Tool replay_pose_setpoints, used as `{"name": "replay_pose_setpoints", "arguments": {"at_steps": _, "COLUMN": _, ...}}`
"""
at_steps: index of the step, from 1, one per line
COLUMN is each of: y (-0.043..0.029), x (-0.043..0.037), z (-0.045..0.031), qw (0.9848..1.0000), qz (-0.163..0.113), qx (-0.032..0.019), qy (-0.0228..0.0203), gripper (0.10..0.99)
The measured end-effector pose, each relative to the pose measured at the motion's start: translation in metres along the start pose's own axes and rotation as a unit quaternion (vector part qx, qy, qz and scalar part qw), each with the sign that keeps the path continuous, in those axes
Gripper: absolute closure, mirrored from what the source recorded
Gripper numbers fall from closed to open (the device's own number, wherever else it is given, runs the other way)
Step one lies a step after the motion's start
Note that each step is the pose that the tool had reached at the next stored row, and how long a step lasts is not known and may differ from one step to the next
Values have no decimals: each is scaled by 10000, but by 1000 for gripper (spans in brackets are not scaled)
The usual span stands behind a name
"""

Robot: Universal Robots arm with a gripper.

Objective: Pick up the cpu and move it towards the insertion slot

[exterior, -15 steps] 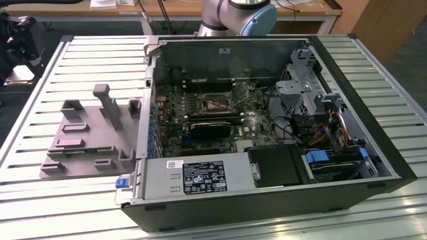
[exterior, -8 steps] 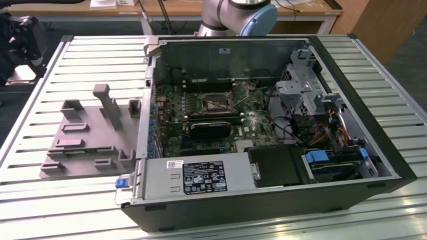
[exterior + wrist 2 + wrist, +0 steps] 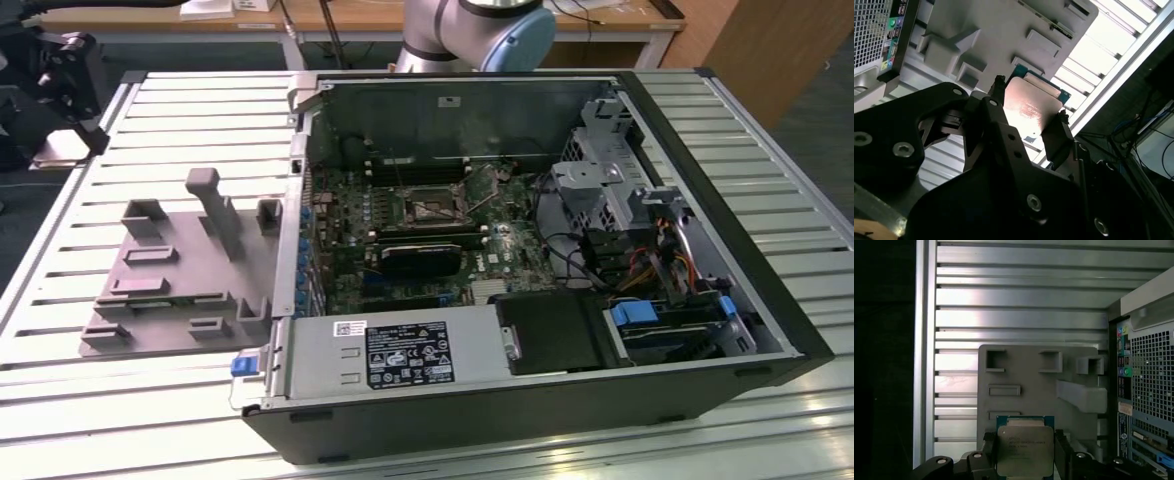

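Observation:
In both wrist views my gripper (image 3: 1025, 456) (image 3: 1029, 114) is shut on the cpu (image 3: 1024, 446) (image 3: 1030, 102). It is a flat square chip with a shiny silver top and a thin green edge, and one black finger presses on each side. Behind the chip is the gray plastic fixture (image 3: 1029, 372) (image 3: 999, 30). In the exterior view the insertion slot (image 3: 430, 207) is a square socket with a silvery frame and dark centre. It sits on the motherboard inside the open computer case (image 3: 747, 300), well to the exterior view's right of the fixture (image 3: 174, 270).
The ribbed metal table (image 3: 200, 120) carries the fixture and the case. A gray power supply box (image 3: 387, 352) with a white label lies along the case's near side. Cables and drive bays (image 3: 641, 240) crowd its right part. Dark equipment (image 3: 54, 80) stands at the table's far left edge.

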State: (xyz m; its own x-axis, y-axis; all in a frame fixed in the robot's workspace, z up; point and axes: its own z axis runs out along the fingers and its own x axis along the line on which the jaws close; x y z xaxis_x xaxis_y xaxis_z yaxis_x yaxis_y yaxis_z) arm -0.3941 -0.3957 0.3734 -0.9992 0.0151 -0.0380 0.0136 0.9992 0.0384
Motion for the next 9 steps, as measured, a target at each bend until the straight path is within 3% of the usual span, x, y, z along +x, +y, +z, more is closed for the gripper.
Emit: {"name": "replay_pose_setpoints", "arguments": {"at_steps": 9, "y": 3, "x": -210, "z": 8, "qw": 10000, "qz": 0, "qx": 0, "qy": 0, "gripper": 545}}
